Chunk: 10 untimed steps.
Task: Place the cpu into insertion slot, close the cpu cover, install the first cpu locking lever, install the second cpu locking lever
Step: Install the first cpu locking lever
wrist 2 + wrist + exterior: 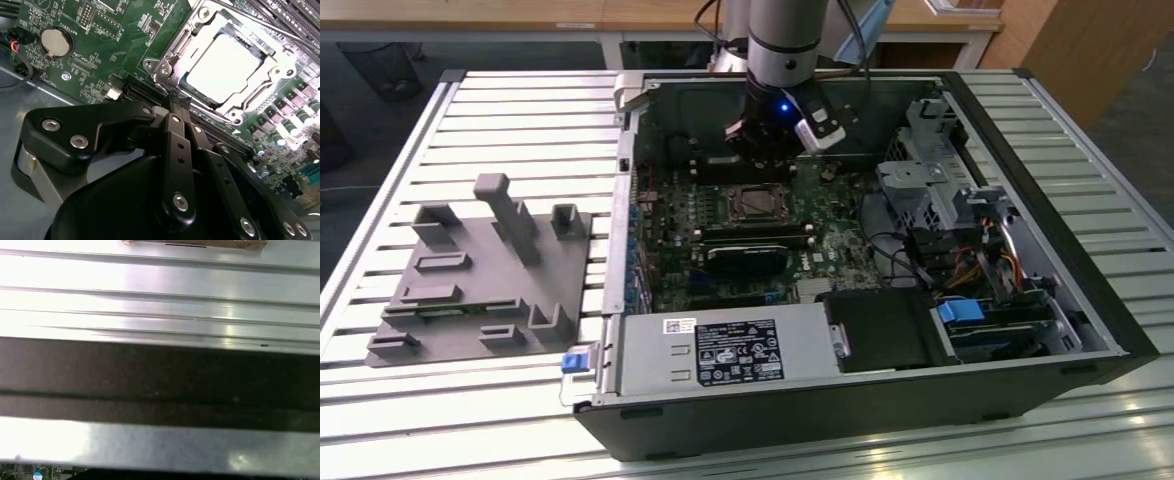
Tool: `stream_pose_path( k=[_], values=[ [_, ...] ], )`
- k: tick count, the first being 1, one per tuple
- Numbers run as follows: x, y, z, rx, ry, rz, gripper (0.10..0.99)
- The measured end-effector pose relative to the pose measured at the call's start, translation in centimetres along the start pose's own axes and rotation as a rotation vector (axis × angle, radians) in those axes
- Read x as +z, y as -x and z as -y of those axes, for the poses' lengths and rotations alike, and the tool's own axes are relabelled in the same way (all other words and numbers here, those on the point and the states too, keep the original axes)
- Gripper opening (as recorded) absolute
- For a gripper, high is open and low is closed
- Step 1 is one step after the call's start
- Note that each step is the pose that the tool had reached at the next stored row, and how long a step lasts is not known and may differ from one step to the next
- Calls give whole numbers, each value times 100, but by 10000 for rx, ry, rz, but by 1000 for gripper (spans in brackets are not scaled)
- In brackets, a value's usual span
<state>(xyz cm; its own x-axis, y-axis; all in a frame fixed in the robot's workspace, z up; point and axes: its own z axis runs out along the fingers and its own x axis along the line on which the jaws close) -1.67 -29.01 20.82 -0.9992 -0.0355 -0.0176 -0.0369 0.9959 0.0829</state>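
Gripper [175, 102] sits inside the open computer case [1067, 330], just beside the insertion slot [755, 203] on the green circuit board [115, 40]. In the second wrist view we see its black fingers [172, 125] pressed together with nothing between them, their tips at the near edge of the slot's metal frame. We find the cpu [222, 67] seated in the slot, its bright metal top showing through the window of the cpu cover [167, 67], which lies flat over it. A round coin battery [55, 41] sits on the board well apart from the slot. Outside the case, a grey fixture block [480, 275] rests on the slatted table [520, 110].
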Motion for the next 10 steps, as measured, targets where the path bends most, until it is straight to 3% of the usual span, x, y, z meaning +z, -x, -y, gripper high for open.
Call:
stream_pose_path(
  k=[10],
  values=[
    [-4, 14, 51, 5, 0, 1, 106]
  ],
)
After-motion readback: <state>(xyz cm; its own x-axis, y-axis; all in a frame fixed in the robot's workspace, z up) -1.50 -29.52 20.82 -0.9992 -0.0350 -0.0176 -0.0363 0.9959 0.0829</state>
